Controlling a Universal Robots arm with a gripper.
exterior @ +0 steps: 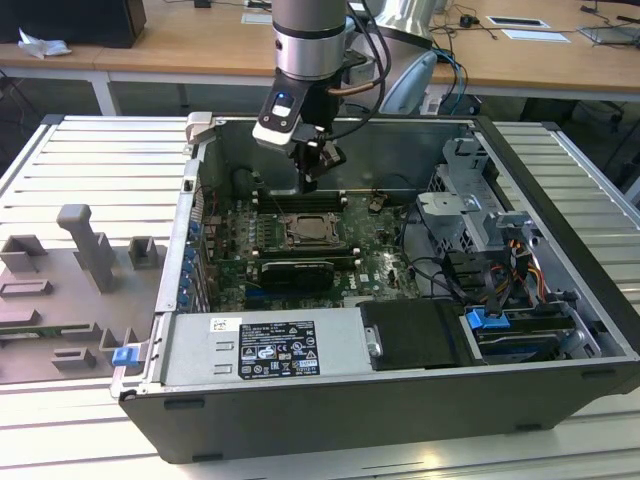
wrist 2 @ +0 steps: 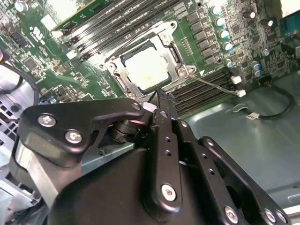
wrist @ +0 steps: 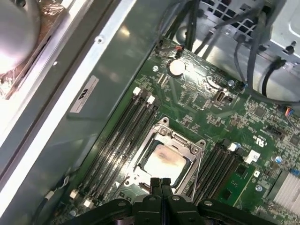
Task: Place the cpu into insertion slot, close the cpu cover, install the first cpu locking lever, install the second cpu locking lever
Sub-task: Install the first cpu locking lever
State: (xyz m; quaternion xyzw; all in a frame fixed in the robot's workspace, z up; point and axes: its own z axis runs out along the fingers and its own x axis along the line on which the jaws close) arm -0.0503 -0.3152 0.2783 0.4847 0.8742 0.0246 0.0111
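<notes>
One cpu [wrist: 165, 160], seated in insertion slot [wrist: 136, 165], likely light, stiff, fragile: edge-grip; gripper [exterior: 312, 182], fingers [wrist: 155, 183] pinched together, at exterior-view 12 o'clock.

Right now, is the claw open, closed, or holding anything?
Claw: closed, fingertips together, nothing visibly held, close to the cpu cover.

Slatted grey table [exterior: 100, 160], open computer case [exterior: 300, 425] on it, grey fixture block [exterior: 60, 300] beside
</notes>
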